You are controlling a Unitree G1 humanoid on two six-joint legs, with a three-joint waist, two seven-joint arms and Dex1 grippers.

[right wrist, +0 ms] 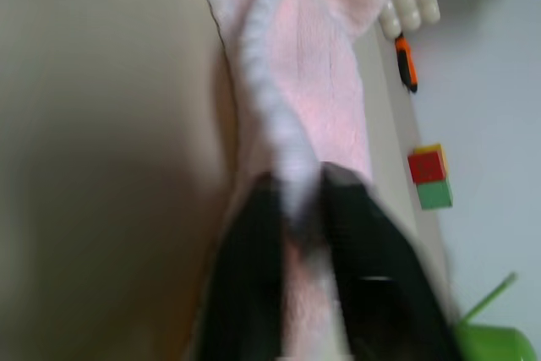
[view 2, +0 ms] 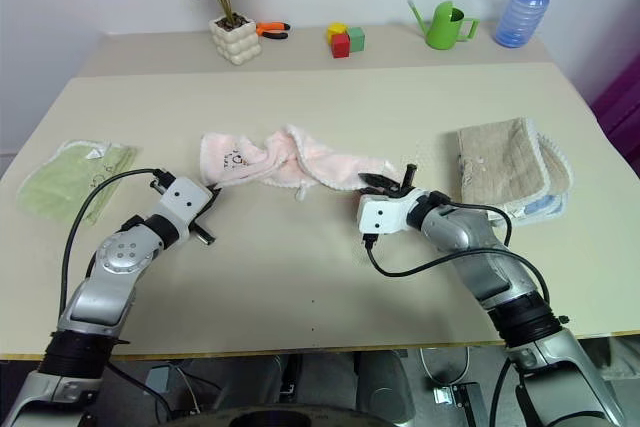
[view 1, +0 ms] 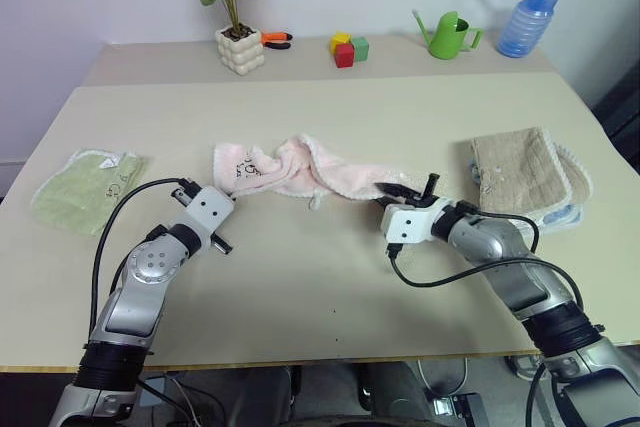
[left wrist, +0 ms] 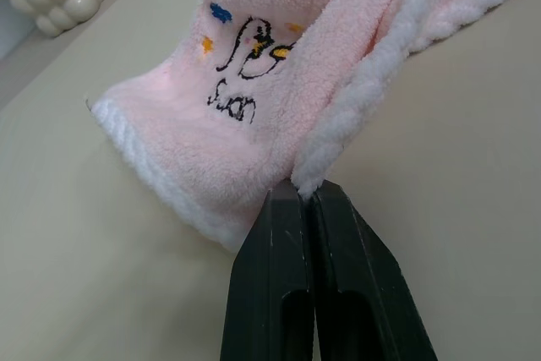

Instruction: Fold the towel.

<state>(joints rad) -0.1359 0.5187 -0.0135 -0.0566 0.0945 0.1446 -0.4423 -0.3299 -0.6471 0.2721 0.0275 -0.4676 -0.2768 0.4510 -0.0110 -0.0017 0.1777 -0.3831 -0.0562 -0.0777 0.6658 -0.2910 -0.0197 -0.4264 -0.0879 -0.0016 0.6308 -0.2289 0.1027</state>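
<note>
The pale pink towel [view 1: 300, 169] lies bunched in a long strip across the middle of the table, with its printed mark [left wrist: 245, 61] near its left end. My left gripper [view 1: 232, 190] is shut on the towel's white edging at that left end; in the left wrist view the two black fingers [left wrist: 283, 276] pinch the hem together. My right gripper [view 1: 385, 190] is at the towel's right end, and its fingers [right wrist: 254, 259] are closing on the white edging there, with pink cloth [right wrist: 317, 73] stretching away from them.
A light green towel [view 1: 85, 187] lies at the left edge and a folded beige towel [view 1: 525, 175] at the right. Along the back stand a potted plant [view 1: 240, 49], pliers [view 1: 277, 40], coloured blocks [view 1: 348, 48], a green watering can [view 1: 450, 35] and a blue bottle [view 1: 527, 19].
</note>
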